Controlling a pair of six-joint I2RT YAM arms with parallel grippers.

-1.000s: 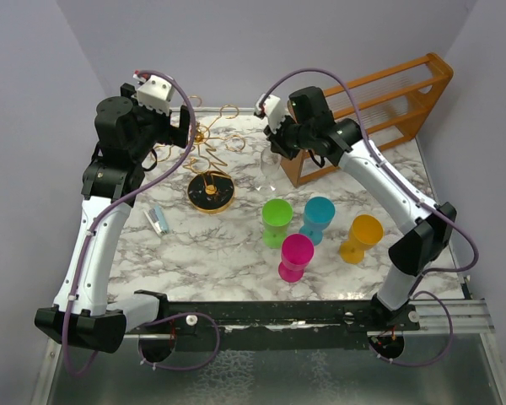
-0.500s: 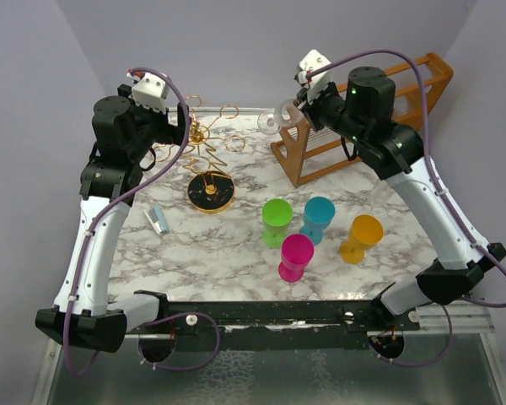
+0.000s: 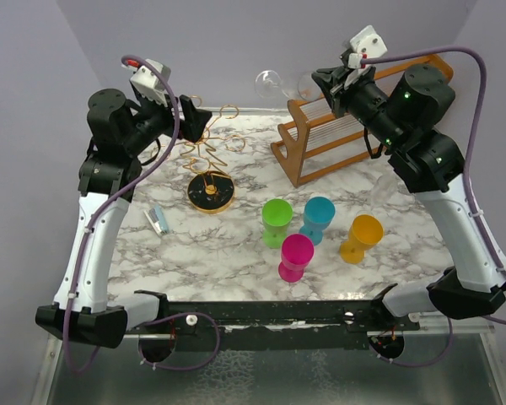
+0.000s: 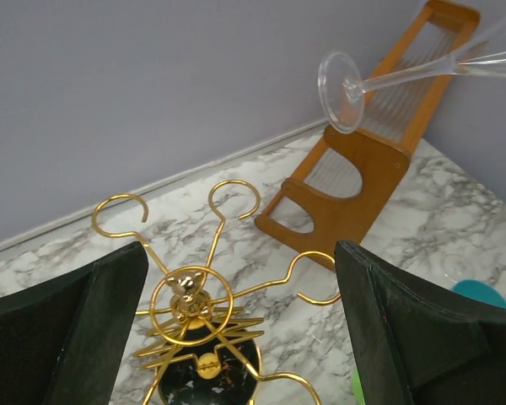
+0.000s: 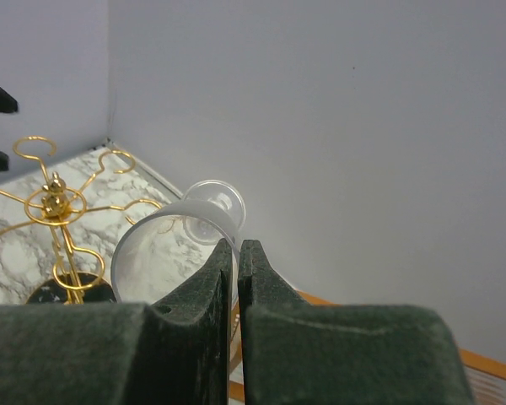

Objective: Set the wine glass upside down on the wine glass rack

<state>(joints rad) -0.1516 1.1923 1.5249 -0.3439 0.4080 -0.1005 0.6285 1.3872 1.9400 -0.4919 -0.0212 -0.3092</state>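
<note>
Up in the air over the far side of the white marble-patterned table (image 3: 194,257), the right gripper (image 5: 237,253) pinches the bowl of the clear stemmed wine glass (image 5: 173,245). The glass lies sideways, its foot pointing left. The small gold wire wine glass rack with a round dark base (image 3: 209,191) stands on the table under the left gripper (image 4: 240,253), whose fingers are spread wide. An orange-brown wooden slatted rack (image 3: 308,164) stands at the back right
</note>
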